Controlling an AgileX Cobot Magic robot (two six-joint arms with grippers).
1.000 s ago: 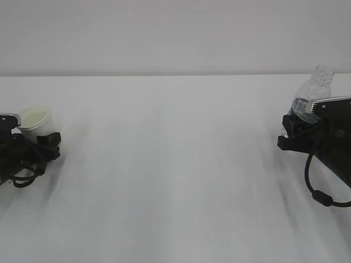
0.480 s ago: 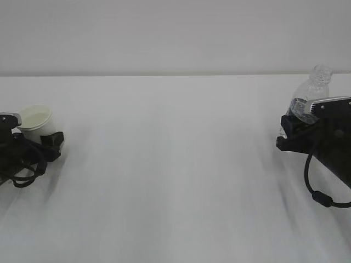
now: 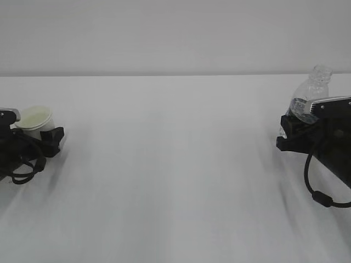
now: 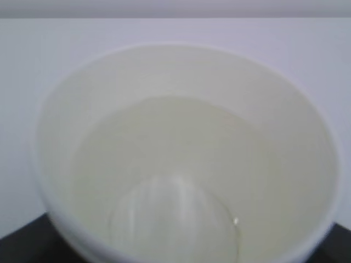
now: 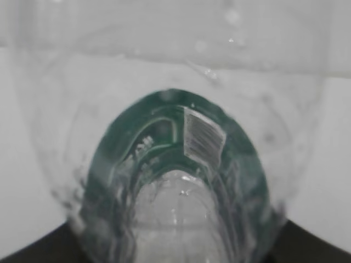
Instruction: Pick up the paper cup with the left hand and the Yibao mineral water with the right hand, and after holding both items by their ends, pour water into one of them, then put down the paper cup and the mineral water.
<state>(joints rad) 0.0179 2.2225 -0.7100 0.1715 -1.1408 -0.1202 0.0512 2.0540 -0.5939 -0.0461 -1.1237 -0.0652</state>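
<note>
cups: one, a cream-white paper cup (image 3: pixel 36 119) at the far left, seen from above in the left wrist view (image 4: pixel 181 148)
bottles: one, clear, ribbed, uncapped (image 3: pixel 310 93) at the far right, its green label band filling the right wrist view (image 5: pixel 175 181)
arms: two, both black, the left arm (image 3: pixel 16 150) and the right arm (image 3: pixel 329 142)
cable loops: two, one on each arm
tables: one, white (image 3: pixel 175 175)

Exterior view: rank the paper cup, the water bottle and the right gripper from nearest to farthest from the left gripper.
1. Paper cup, far left, at the left gripper.
2. Right gripper, far right, and Yibao bottle in it: too close to call.
</note>
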